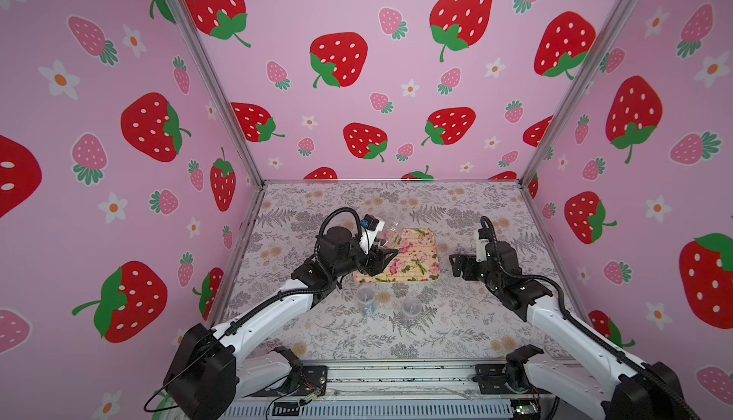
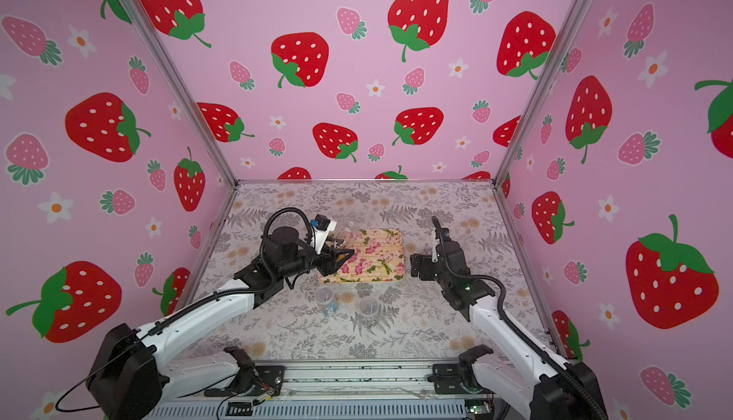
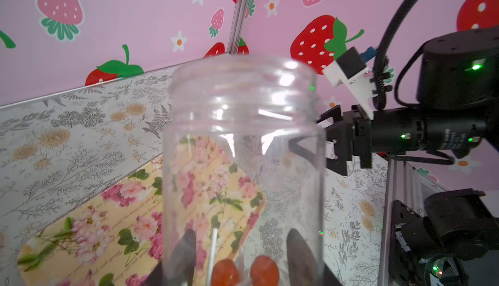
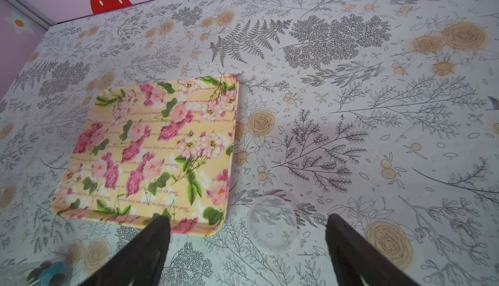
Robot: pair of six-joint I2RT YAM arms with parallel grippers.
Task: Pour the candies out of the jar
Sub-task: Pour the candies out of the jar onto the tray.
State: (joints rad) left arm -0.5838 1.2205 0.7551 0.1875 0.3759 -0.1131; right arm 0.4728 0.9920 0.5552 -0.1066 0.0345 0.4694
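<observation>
Robot lab test booth: strawberry-print wall panels [image 1: 357, 61] on aluminium frame posts [image 1: 216, 84], flower-print table [image 1: 456, 330], left arm [image 1: 273, 311] and right arm [image 1: 555, 323] mounted by a metal rail [image 1: 396, 376] at frame bottom.

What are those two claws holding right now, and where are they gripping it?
The left gripper clamps the clear jar around its lower body, near the base. The right gripper is open, holding nothing.
</observation>
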